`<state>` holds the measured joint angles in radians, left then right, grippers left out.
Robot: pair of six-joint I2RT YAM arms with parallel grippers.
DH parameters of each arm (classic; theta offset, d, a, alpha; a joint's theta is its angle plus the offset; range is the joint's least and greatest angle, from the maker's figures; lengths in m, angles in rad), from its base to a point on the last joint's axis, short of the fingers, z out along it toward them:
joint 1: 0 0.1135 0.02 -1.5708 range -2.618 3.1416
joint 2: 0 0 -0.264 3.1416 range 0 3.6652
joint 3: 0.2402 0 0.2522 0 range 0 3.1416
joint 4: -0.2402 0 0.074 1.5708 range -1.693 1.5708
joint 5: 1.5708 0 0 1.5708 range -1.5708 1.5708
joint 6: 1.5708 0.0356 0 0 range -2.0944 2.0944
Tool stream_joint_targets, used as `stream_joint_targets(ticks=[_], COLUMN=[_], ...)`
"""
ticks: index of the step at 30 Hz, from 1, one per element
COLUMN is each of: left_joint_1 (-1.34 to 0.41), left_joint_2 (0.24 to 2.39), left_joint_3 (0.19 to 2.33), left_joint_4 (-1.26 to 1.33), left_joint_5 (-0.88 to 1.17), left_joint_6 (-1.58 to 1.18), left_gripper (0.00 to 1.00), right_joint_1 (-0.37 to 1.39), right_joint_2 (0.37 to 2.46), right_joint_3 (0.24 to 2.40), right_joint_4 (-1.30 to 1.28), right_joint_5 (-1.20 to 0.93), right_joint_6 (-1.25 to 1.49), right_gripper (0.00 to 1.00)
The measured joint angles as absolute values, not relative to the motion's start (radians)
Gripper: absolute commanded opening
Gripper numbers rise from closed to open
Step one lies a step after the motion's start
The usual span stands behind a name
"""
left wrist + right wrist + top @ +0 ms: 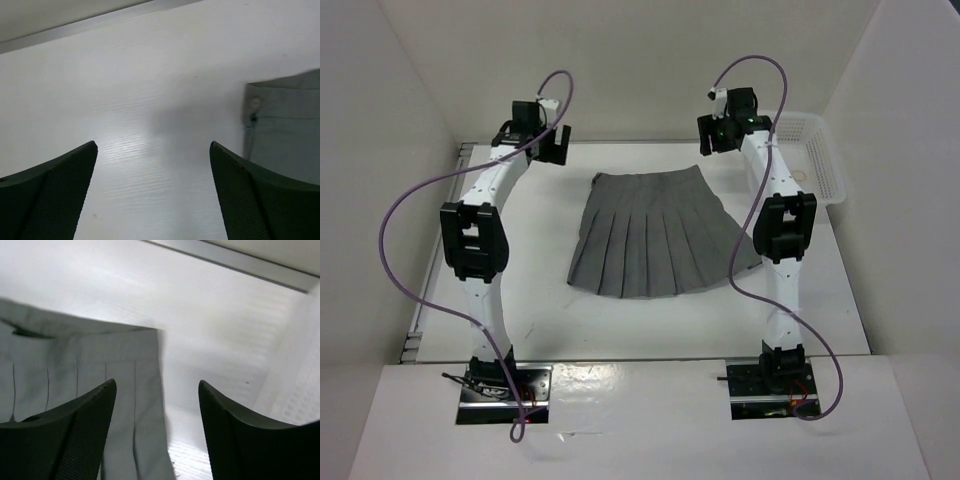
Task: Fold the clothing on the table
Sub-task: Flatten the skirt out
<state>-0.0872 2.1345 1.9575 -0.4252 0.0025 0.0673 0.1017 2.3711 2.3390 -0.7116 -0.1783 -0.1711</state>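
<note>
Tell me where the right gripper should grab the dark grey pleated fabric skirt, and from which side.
Take the dark grey pleated skirt at the right end of its waistband, coming straight down from above. It lies flat on the white table, and that corner lies just ahead of the open right gripper.

You've got one non-task item: a white plastic mesh basket [832, 160], just right of the right gripper [708, 148], near but not touching. In the right wrist view, its mesh wall runs along the edge, right of the fingers. Plain white enclosure walls [640, 60] stand behind that gripper and further off to its right.
</note>
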Motion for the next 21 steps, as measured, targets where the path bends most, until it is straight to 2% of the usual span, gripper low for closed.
stream_joint_targets(ticks=[4, 9, 16, 17, 21], left_joint_1=[-0.033, -0.027, 0.069, 0.102, 0.204], left_joint_2=[2.128, 2.025, 1.708, 1.657, 1.501], left_joint_3=[1.946, 1.818, 1.597, 1.568, 1.460], left_joint_4=[-0.416, -0.437, -0.522, -0.536, -0.583], left_joint_5=[-0.057, -0.069, 0.009, 0.018, 0.048], left_joint_6=[0.022, -0.005, -0.005, -0.003, 0.006], left_gripper=[1.00, 1.00, 1.00, 1.00, 1.00], right_joint_1=[0.123, 0.167, 0.371, 0.395, 0.432], right_joint_2=[2.370, 2.295, 2.089, 2.072, 2.055], right_joint_3=[2.368, 2.281, 1.987, 1.957, 1.905], right_joint_4=[-0.709, -0.711, -0.728, -0.734, -0.773], right_joint_5=[-0.052, -0.033, -0.109, -0.131, -0.197], right_joint_6=[-0.108, -0.132, -0.233, -0.241, -0.272], right_gripper=[0.76, 0.80, 0.87, 0.92, 0.98])
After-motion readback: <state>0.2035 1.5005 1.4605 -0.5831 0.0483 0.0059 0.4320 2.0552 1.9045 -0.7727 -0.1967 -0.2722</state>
